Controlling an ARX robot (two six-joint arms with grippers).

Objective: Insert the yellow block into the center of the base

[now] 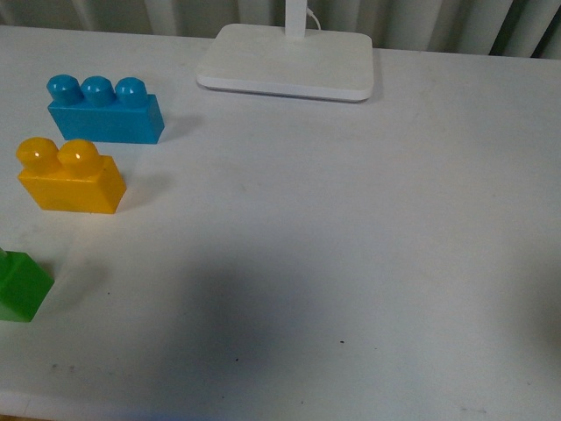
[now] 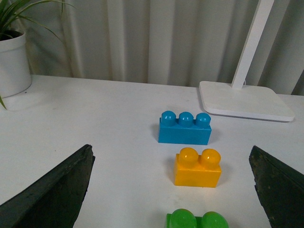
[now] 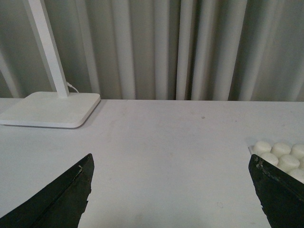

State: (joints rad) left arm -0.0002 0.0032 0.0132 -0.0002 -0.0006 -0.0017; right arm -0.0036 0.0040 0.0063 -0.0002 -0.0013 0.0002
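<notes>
the yellow block (image 1: 70,180) stands upright on the white worktop (image 1: 351,263) on the robot's left, between the blue brick (image 1: 105,110) and the green brick (image 1: 19,285), touching neither. the base (image 3: 280,156) shows only partly, at the edge of the right wrist view. the left gripper (image 2: 170,148) and the right gripper (image 3: 170,156) both have their jaws wide apart, holding nothing.

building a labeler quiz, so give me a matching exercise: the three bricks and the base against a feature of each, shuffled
1. blue brick
2. yellow block
3. green brick
4. base

a. between two other bricks
b. white, seen only from the right wrist
c. cut off at the front view's edge
d. three studs

Pairs: 1-d, 2-a, 3-c, 4-b
</notes>
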